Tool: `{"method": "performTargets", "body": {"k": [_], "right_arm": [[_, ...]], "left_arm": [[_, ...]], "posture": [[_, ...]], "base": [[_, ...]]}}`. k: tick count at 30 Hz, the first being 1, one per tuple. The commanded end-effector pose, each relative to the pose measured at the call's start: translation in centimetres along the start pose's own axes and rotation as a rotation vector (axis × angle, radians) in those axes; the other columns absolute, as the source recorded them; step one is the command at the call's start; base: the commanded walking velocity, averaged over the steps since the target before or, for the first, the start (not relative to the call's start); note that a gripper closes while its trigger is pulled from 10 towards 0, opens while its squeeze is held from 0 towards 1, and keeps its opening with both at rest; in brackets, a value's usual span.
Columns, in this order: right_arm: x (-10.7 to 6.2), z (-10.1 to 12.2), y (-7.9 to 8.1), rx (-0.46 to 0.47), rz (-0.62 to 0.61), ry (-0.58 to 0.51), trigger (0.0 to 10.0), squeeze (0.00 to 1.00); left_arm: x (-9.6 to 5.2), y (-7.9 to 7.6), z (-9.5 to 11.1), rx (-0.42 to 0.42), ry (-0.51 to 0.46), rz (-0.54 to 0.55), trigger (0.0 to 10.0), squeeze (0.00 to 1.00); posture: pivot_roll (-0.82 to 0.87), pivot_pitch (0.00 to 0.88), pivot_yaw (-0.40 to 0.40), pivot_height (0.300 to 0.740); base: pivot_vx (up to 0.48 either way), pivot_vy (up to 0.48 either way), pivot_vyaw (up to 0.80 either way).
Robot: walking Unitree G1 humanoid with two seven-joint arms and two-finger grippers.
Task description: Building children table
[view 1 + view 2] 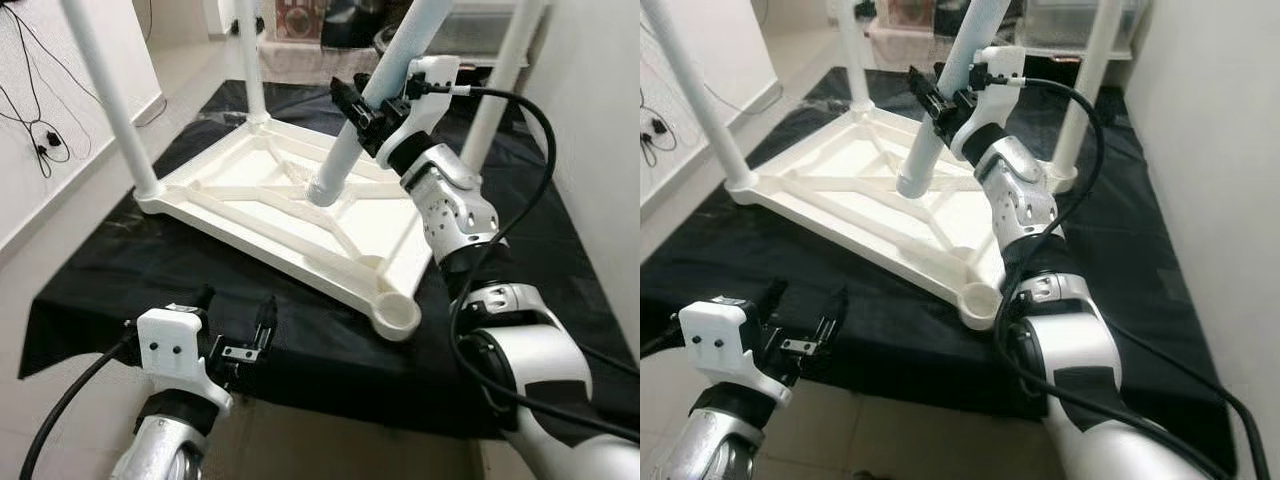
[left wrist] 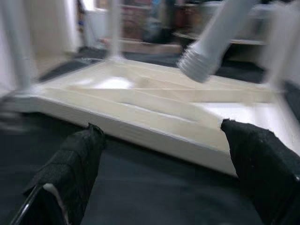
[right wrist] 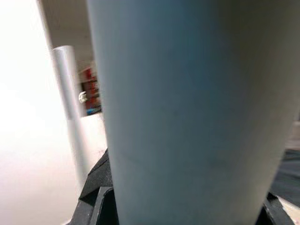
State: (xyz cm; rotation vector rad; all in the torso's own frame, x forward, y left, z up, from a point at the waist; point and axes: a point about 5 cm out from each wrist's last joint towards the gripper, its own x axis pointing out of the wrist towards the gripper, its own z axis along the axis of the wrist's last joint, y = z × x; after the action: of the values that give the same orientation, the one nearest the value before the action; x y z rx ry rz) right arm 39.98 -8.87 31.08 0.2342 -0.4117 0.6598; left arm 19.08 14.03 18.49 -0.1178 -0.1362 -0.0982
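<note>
Arms were silver with black joint bands; white wrist housings, black cables, two black-fingered hands: left hand, right hand.

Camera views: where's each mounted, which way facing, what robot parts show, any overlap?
Left/right eye: head, looking down at upturned tabletop on black cloth; both arms show.
Left wrist: along open left gripper fingers, toward tabletop.
Right wrist: against the loose leg held by right gripper.
Shared: that leg's threaded end, in eye and left wrist views.
</note>
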Motion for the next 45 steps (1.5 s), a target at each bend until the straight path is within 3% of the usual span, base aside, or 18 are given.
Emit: {"method": "performTargets", "body": {"k": [1, 9, 14, 23, 32, 45], "right_arm": [[0.2, 0.8, 0.0, -0.038, 0.01, -0.028, 10.0, 0.0], [0.2, 0.8, -0.4, -0.064, -0.022, -0.026, 10.0, 0.0], [0.2, 0.8, -0.4, -0.065, -0.03, -0.031, 10.0, 0.0], [0.1, 0.9, -0.6, -0.112, -0.08, -0.06, 10.0, 0.0], [-0.5, -0.1, -0.6, -0.171, -0.188, -0.071, 10.0, 0.0], [-1.2, -0.2, -0.4, -0.177, -0.232, -0.107, 10.0, 0.0]], "left_arm": [[-0.2, 0.2, -0.5, 0.001, 0.025, 0.019, 10.0, 0.0], [-0.1, 0.5, -0.6, 0.049, 0.031, 0.039, 10.0, 0.0], [0.0, 0.9, -0.7, 0.065, 0.043, 0.061, 10.0, 0.0], [0.0, 1.6, -0.7, 0.024, 0.044, 0.131, 10.0, 0.0], [0.2, 1.3, -0.6, 0.03, 0.034, 0.113, 10.0, 0.0], [0.5, 1.2, 0.1, 0.025, -0.002, 0.118, 10.0, 0.0]], "posture": [[0.07, 0.086, -0.034, 0.74], [0.07, 0.098, -0.032, 0.74], [0.07, 0.106, -0.03, 0.74], [0.07, 0.109, -0.034, 0.74], [0.06, 0.106, -0.035, 0.74], [0.07, 0.089, -0.04, 0.74]], "base": [[0.0, 0.0, 0.0], [0.0, 0.0, 0.0], [0.055, -0.426, 0.0], [0.069, -0.064, 0.0], [0.0, 0.0, 0.0], [0.0, 0.0, -0.76]]}}
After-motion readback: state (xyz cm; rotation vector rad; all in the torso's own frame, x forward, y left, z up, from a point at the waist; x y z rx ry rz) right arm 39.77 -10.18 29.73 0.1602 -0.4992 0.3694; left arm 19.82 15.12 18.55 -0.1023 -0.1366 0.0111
